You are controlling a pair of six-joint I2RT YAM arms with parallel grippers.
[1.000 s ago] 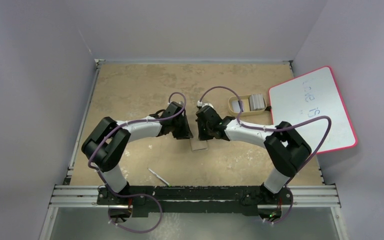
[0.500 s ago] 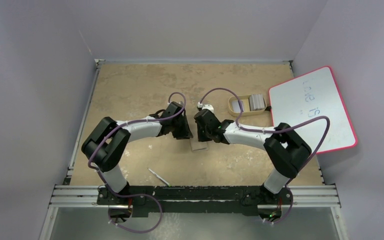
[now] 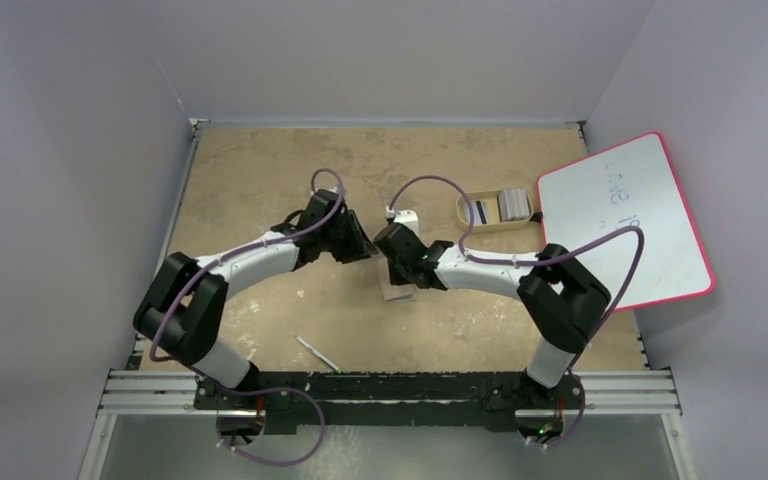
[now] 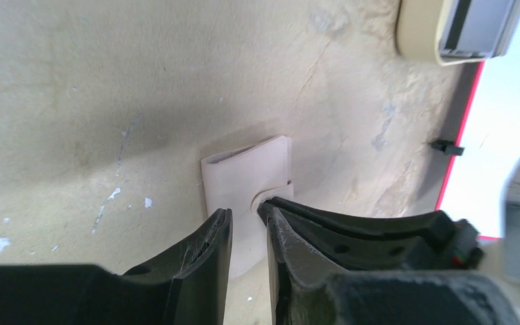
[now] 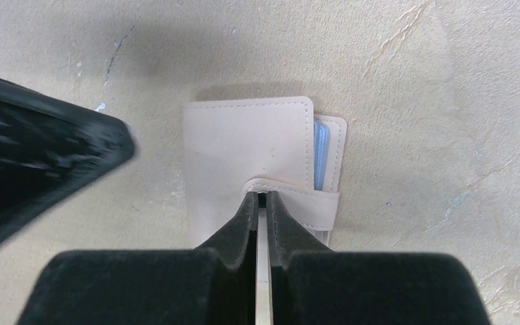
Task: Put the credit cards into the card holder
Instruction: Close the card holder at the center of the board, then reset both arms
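The right tool (image 5: 262, 196), clenched, meets the closed holder (image 5: 244, 149) end-on at its snap tab (image 5: 308, 203); the left tool (image 4: 247, 213), slightly parted and empty, hovers just beside the holder.

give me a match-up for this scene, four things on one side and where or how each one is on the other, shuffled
Column one:
1. card holder
2. credit cards
3. whiteboard
4. right gripper

Column two:
a. in the beige tray
b. fingers closed, tips at the snap tab
c. pink-rimmed, at the right edge of the table
d. folded shut, lying flat on the table

Pairs: 1-d, 2-a, 3-c, 4-b
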